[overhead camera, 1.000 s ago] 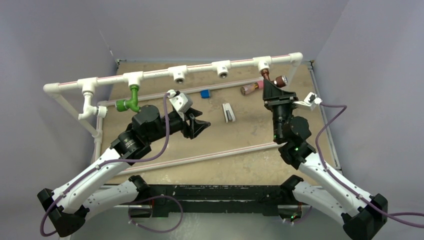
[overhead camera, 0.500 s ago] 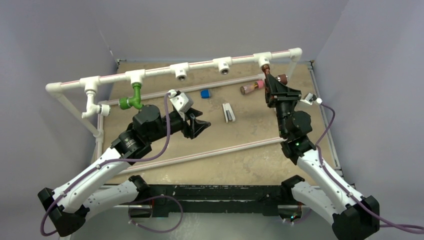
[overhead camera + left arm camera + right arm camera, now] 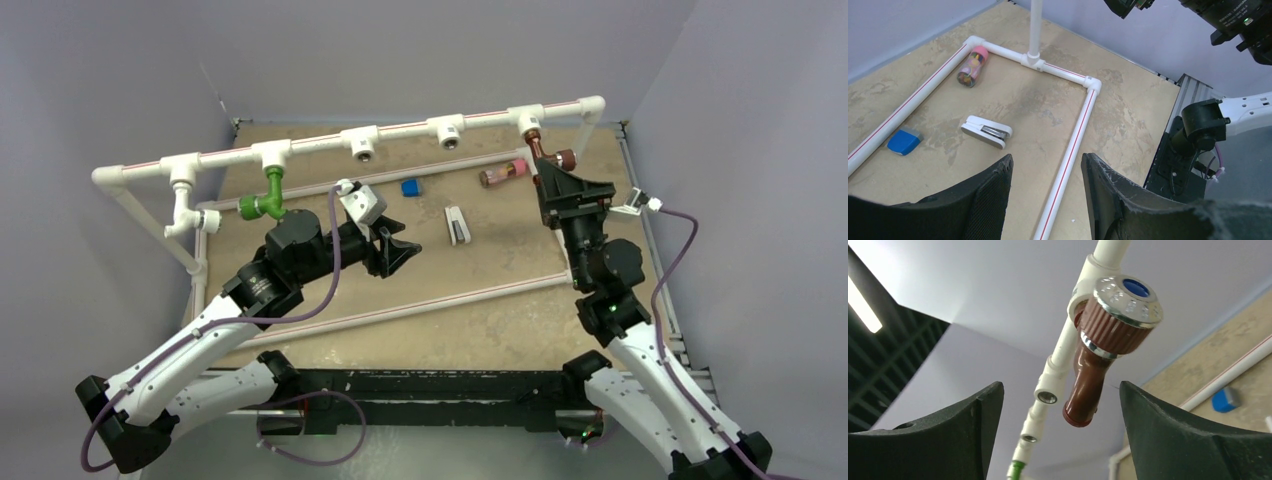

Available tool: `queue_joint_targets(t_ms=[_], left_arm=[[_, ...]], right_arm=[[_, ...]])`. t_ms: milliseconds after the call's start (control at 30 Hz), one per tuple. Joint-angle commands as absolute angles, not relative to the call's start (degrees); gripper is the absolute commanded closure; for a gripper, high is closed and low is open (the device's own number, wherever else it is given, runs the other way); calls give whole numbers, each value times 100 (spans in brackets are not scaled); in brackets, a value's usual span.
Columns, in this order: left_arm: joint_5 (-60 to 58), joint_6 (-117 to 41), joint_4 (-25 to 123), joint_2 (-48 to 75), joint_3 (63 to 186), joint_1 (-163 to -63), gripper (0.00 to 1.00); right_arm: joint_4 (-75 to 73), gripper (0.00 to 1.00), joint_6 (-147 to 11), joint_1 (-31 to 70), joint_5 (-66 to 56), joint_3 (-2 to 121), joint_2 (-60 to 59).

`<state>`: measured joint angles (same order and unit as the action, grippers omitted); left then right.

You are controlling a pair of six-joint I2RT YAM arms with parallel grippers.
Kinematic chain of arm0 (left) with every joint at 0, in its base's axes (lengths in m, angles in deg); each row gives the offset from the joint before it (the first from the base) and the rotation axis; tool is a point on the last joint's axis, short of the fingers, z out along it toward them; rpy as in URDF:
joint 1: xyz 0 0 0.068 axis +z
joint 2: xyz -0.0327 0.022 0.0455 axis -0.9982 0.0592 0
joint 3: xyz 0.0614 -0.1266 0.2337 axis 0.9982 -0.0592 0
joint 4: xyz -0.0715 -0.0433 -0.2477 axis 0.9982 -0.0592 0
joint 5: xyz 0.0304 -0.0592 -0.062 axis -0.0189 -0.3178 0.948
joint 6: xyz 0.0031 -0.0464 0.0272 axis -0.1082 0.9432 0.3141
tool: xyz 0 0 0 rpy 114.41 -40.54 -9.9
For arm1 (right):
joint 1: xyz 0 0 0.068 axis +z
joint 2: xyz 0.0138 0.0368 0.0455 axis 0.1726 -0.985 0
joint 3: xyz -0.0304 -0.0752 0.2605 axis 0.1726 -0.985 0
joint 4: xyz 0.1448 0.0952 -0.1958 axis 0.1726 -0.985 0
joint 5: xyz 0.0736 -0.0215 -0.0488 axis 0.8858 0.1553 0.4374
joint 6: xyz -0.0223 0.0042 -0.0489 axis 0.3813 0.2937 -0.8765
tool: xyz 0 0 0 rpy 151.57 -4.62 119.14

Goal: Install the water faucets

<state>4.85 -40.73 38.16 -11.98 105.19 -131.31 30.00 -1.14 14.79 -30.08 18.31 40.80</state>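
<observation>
While the reddish-brown faucet (image 3: 1100, 347) hangs under the upper-right T-fitting (image 3: 525, 122), between the parted jaws of the right gripper (image 3: 1060, 390), it may be cross-threaded if clamped off-centre; the left gripper (image 3: 1046, 160) is held open, empty.

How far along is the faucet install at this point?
Done: the white faucet and green faucet hang from the pipe frame. In hand: the reddish-brown faucet sits in the right-end fitting, with the right gripper open, fingers clear of it. Remaining: two middle fittings are empty, no spare faucet is visible, and the left gripper is open.
</observation>
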Motion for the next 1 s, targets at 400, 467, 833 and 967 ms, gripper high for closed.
queue_joint_targets(t_ms=[400,467,833,967], left_arm=[[505,-4124,3902,-1221,10573,-13144,49],[522,-4124,3901,-1210,10571,-13143,49],[513,-4124,3903,-1219,10573,-13145,49],[515,-4133,3902,-1201,10567,-13147,49]], right_arm=[[-329,9,-4716,1476,-3424,4217,4085],[-426,8,-5230,1476,-3532,4400,4043],[-976,2,-8430,1476,-2745,5119,3600],[-1330,2,-9182,1559,-2283,5361,3398]])
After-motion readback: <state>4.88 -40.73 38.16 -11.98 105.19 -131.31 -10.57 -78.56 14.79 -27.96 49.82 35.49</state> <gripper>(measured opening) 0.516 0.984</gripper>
